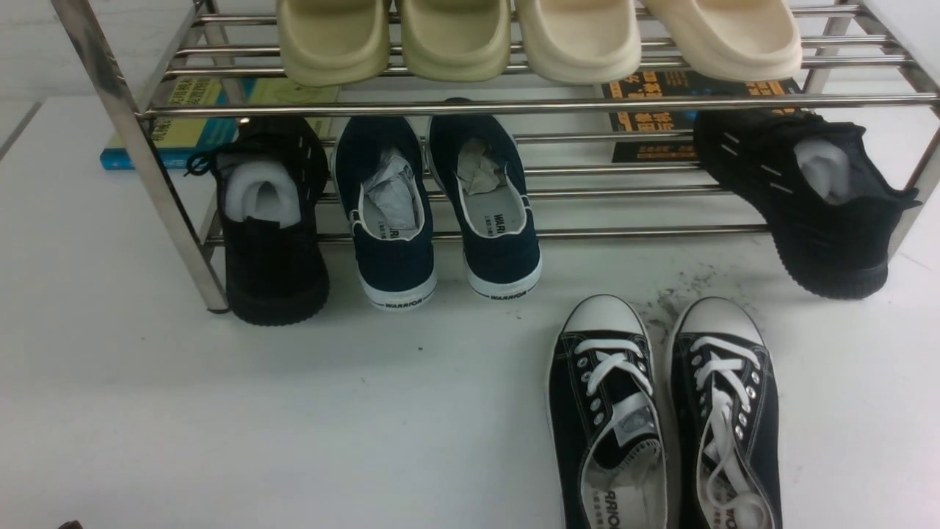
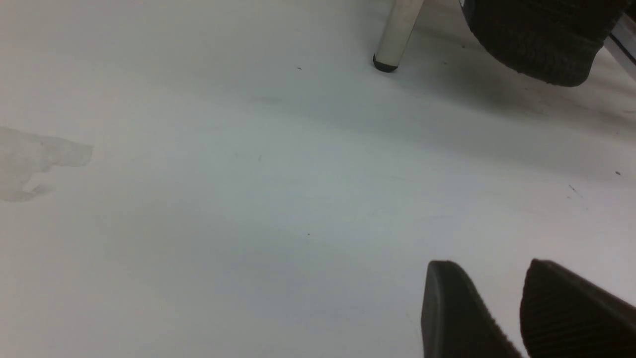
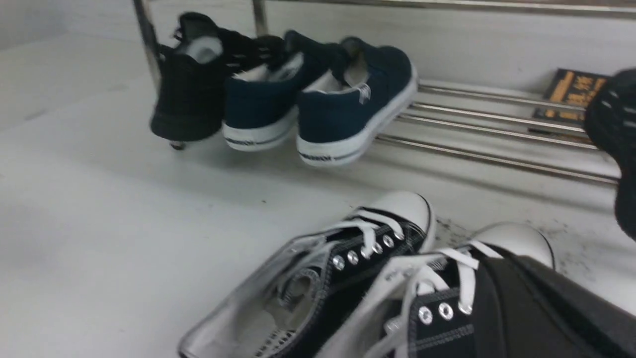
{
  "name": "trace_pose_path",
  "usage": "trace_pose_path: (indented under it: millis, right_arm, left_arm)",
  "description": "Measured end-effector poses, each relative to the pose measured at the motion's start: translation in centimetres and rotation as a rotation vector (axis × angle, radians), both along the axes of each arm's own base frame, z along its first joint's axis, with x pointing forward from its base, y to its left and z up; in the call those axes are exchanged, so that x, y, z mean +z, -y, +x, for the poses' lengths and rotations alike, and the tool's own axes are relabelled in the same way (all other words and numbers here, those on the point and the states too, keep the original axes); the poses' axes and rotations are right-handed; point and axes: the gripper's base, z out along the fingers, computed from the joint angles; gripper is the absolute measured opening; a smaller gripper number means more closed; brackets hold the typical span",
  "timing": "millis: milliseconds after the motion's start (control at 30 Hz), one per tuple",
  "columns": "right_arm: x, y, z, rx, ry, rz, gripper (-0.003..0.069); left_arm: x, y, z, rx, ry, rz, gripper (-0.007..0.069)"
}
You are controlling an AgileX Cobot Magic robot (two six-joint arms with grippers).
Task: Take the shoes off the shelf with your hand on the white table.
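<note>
Standing side by side on the white surface [image 1: 183,411], toes toward the shelf [image 1: 132,147], the shoes [image 1: 664,411] are off the rack and just in front of its lower tier; the grey scuff patch [image 1: 679,294] lies at their toe caps; the left hand [image 2: 521,311] hangs low over bare surface, its two ribbed black fingers [image 2: 449,313] parted by a narrow gap and holding nothing, with a shelf leg [image 2: 395,35] and a black knit shoe [image 2: 539,40] ahead of it; the right hand [image 3: 541,308] shows only as a dark black slab held nearly level, well above the table and clear of the sneakers; its fingers are pressed together and grip nothing visible; navy slip-ons [image 1: 440,206] sit heels out on the lower rails between two black knit shoes; cream slides [image 1: 536,37] fill the upper tier.
</note>
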Motion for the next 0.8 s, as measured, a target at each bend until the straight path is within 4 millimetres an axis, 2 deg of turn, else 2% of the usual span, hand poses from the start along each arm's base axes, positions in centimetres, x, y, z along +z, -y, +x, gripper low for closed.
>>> trace_pose_path:
  millis: [167, 200, 367, 800]
  right_arm:
    - [-2.3, 0.8, 0.3, -0.13, -0.042, -0.041, 0.0025]
    - [-2.3, 0.8, 0.3, -0.137, -0.041, -0.04, 0.0025]
    - [-5.2, 1.7, 0.4, -0.303, -0.141, -0.08, 0.0031]
    - [-5.6, 2.2, 0.4, -0.39, -0.152, -0.16, 0.005]
  left_arm:
    - [0.0, 0.0, 0.0, 0.0, 0.0, 0.0, 0.0239]
    - [0.0, 0.0, 0.0, 0.0, 0.0, 0.0, 0.0239]
    - [0.0, 0.0, 0.0, 0.0, 0.0, 0.0, 0.0239]
    - [0.0, 0.0, 0.0, 0.0, 0.0, 0.0, 0.0239]
